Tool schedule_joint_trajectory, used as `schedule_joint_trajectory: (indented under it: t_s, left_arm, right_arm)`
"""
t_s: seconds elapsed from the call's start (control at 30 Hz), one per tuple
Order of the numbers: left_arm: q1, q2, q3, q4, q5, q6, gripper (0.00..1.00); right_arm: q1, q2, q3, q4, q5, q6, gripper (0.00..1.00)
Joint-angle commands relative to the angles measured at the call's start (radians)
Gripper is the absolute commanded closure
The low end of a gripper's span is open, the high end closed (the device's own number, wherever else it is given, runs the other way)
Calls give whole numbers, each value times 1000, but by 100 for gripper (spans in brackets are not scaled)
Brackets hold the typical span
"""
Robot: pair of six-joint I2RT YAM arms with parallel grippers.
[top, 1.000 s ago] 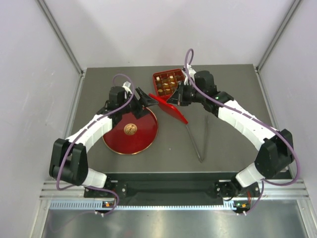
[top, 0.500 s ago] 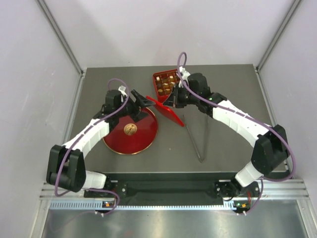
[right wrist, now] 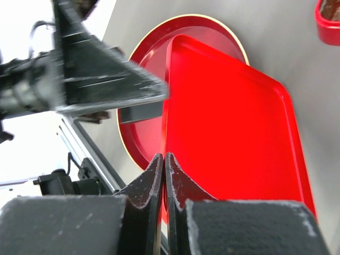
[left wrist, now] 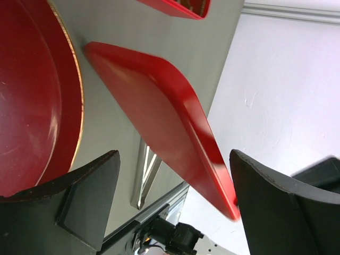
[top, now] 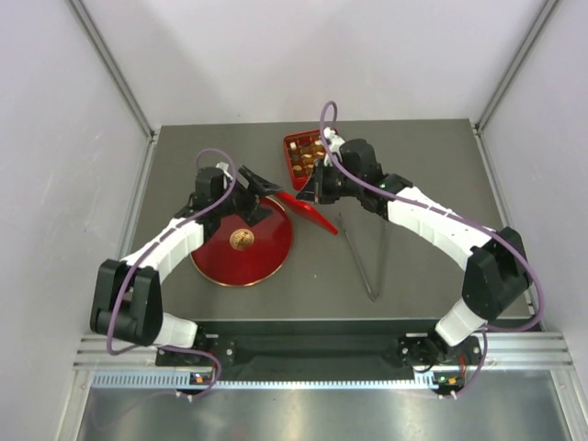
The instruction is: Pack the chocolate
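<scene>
Worktop [top: 423,165]: plate [top: 219,265], left of centre, cookie [top: 242,240] lying on it. Box [top: 287,156], rear centre, behind and right of plate; chocolate [top: 304,158] in its compartments. Lid [top: 308,209], tilted, between plate and box, one edge in right pincer [top: 313,190]. Tongs [top: 357,257], right of plate, before lid.

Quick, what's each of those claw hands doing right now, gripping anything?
Left gripper: open, holding nothing.
Right gripper: closed, pinching the edge of the red lid.

No readable text (any view); no labels.
</scene>
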Motion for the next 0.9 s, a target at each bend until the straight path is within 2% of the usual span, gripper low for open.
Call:
schedule_joint_trajectory:
  t_s: [0.0,0.13,0.23,0.27,0.3,0.37,0.47,0.5,0.67,0.77,0.87]
  left_arm:
    - [4,42,30,94,17,-39,12]
    - [4,77,33,125,29,-65,23]
    - [4,87,35,146,37,-90,38]
    - [4,87,35,147,37,-94,46]
    - [4,88,35,150,40,-99,49]
    - [4,90,35,154,46,-116,58]
    - [4,96,30,173,57,-148,65]
    - [4,99,23,180,67,-159,69]
    - [4,102,9,217,83,-213,81]
    - [4,94,7,199,77,-208,87]
    - [5,90,6,182,74,-191,88]
  right_arm:
    - [29,4,16,78,-5,3,100]
    - [32,6,15,67,-4,-20,100]
    - [34,3,15,40,15,-52,100]
    - [34,1,13,17,28,-64,98]
    - [34,-2,15,5,41,-90,96]
    - [35,-11,15,-20,71,-125,88]
    - [39,-30,18,-86,131,-217,77]
    - [42,-37,18,-110,143,-266,69]
    - [75,-119,-13,-138,280,-418,43]
    - [112,-149,-34,-152,356,-486,35]
    - [179,-149,-71,-140,458,-512,33]
